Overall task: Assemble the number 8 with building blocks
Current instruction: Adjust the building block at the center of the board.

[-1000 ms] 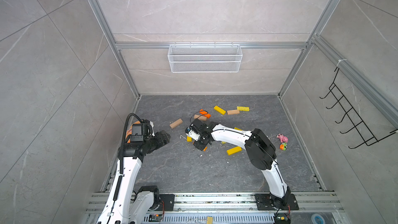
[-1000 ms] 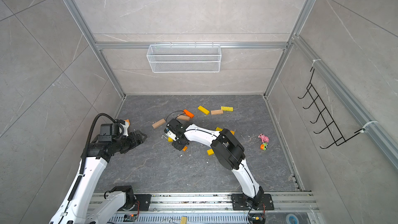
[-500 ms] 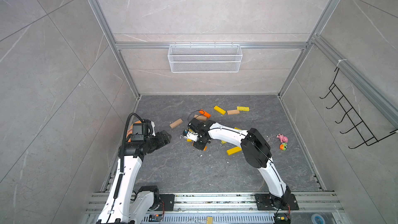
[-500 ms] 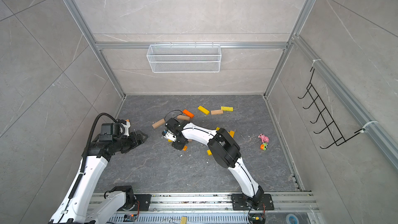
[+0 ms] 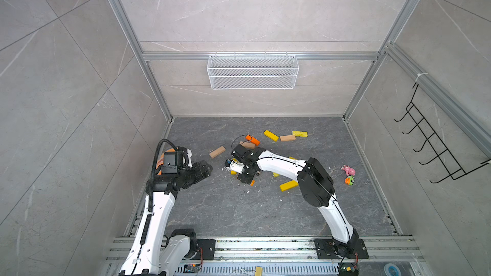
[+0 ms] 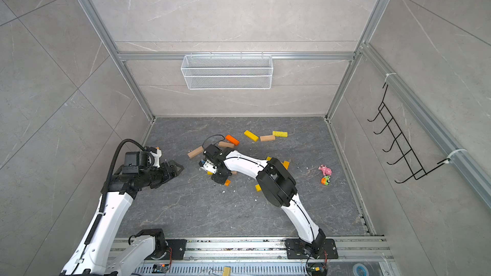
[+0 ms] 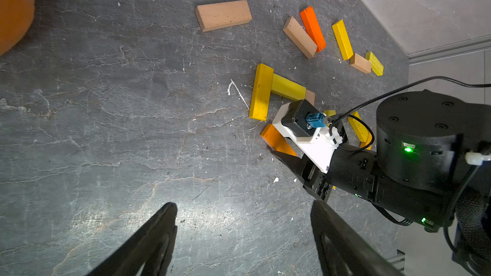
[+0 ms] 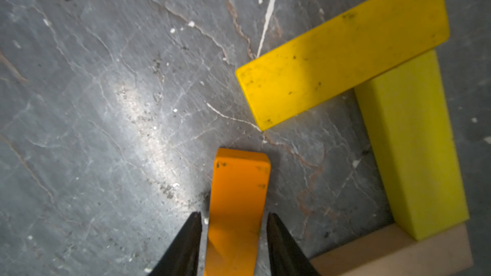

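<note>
Change vs half a second back: the right gripper (image 8: 232, 216) is being opened. A sliver of floor (image 8: 106, 128) is now being shown between one fingertip (image 8: 190, 237) and the orange block (image 8: 239, 187), so the block is being let go, not clamped.

The orange block is being left flat on the floor between the jaws. Its free end is just short of the yellow block (image 8: 342, 49), not touching. The yellow block is butted square against the lime-yellow block (image 8: 409, 142), with the tan block (image 8: 398, 250) at that one's other end.

Judged: one loop of the 8 is being closed. The second is not yet begun, and the spare blocks (image 5: 271, 135) are being left well apart at the far side.

The right arm (image 5: 281, 163) is being held low across the floor, elbow raised, fingers pointed down. The left gripper (image 7: 243, 205) is being held spread wide over bare floor nearby, empty.
</note>
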Action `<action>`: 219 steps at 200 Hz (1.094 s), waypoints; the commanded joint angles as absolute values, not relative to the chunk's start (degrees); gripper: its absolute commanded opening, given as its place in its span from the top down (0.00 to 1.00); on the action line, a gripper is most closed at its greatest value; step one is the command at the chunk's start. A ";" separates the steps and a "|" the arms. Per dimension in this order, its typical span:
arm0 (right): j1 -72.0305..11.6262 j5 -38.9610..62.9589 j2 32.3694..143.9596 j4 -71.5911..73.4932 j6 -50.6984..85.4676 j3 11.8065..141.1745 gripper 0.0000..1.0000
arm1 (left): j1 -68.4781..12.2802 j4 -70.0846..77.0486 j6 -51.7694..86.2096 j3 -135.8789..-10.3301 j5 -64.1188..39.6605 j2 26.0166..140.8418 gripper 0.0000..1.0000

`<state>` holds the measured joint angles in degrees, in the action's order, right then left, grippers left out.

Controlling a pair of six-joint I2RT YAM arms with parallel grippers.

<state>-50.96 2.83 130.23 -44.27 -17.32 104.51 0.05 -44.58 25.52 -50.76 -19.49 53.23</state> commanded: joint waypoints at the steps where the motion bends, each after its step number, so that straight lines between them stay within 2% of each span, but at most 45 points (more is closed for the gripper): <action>1: -50.86 3.94 128.05 -43.34 -15.91 103.32 0.51 | 0.53 -43.43 24.61 -50.48 -22.21 52.62 0.18; 37: -50.81 3.13 126.65 -43.43 -15.48 102.71 0.42 | 0.53 -41.48 25.04 -49.92 -23.08 52.78 0.17; 115: -50.81 1.73 123.74 -42.12 -14.18 100.81 0.13 | 0.49 -40.69 24.35 -50.23 -24.23 53.95 0.16; 157: -50.80 1.27 120.21 -39.08 -11.54 97.51 0.06 | 0.46 -40.00 24.49 -49.92 -25.38 54.75 0.16; 219: -49.45 2.16 109.07 -30.09 -3.05 87.37 0.04 | 0.29 -38.65 25.45 -49.88 -26.69 56.01 0.16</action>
